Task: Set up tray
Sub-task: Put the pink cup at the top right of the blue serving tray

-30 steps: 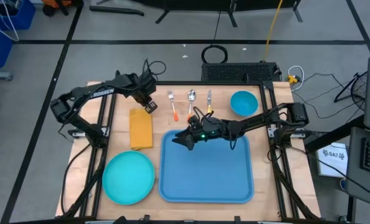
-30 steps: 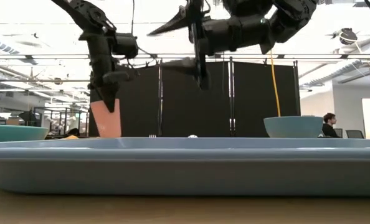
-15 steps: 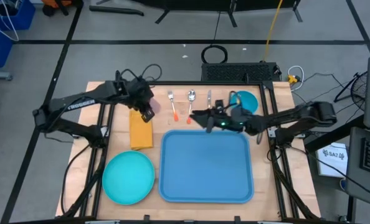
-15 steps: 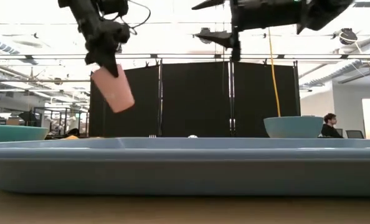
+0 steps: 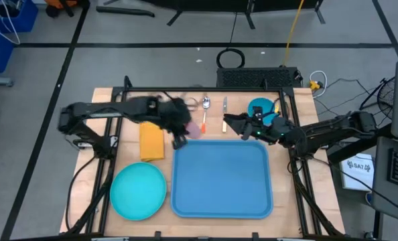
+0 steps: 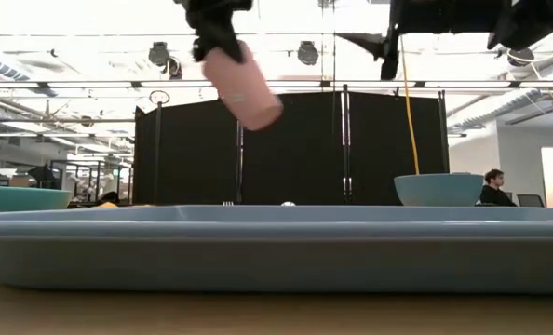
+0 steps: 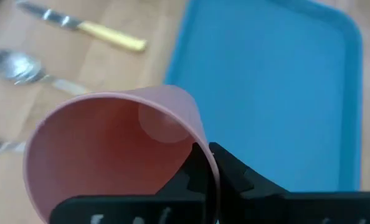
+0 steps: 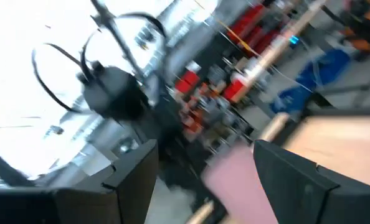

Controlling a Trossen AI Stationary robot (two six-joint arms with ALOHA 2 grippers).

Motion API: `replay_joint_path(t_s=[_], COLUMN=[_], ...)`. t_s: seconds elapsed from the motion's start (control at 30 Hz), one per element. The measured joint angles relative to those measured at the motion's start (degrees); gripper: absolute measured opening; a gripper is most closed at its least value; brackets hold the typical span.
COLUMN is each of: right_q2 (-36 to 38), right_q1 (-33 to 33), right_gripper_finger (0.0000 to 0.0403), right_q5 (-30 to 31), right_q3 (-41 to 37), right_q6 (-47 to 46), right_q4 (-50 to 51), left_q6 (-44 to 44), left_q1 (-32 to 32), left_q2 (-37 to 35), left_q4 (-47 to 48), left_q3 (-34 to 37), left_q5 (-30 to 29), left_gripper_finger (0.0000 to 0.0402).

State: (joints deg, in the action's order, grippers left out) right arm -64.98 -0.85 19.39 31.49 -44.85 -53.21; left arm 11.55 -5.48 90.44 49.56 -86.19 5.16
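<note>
We found the tray (image 5: 222,181) lying flat on the near half of the bench (image 5: 105,144), right of centre, its floor bare: a large blue plastic rectangle with rounded corners and a low raised rim, smooth and slightly glossy. Near left of it, just beside its edge, lay a round teal plate (image 5: 139,191), shallow and of like plastic.

We judged the step in hand to be the carrying of a cup to the tray. The left end effector (image 5: 179,130) was clamped tight on the rim of a pink cup (image 7: 113,155), one finger inside the wall and one outside. The cup, a smooth tapered plastic tumbler, hung tilted in the air over the tray's far left corner, well clear of the tray's floor in the low view. The next move, in our judgement, called for righting the cup and lowering it onto the tray before release.

Farther back, a yellow folded napkin (image 5: 151,139), soft and matte, lay left of the tray. The right end effector (image 5: 234,122) hovered over the tray's far edge, fingers spread wide and holding nothing. Beyond it lay metal cutlery, a spoon (image 5: 206,102) among it, and at far right a teal bowl (image 5: 260,107), round and deep.
</note>
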Motion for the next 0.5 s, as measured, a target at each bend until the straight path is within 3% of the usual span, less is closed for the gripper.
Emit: replay_joint_path(t_s=[0.3, 0.5], right_q2=[8.09, 13.35], right_q1=[-0.01, -0.01], right_gripper_finger=[0.0254, 0.0254], right_q5=[-0.14, -0.18], right_q3=[-7.93, -16.42], right_q6=[2.14, 1.36], right_q4=[-8.99, -20.93], left_q6=[-3.05, -6.53], left_q1=[5.99, 7.57], left_q2=[16.83, 26.84], left_q4=[0.50, 3.38], left_q3=[-16.54, -31.56], left_q5=[1.07, 2.54], left_gripper_finger=[0.0002, 0.0002])
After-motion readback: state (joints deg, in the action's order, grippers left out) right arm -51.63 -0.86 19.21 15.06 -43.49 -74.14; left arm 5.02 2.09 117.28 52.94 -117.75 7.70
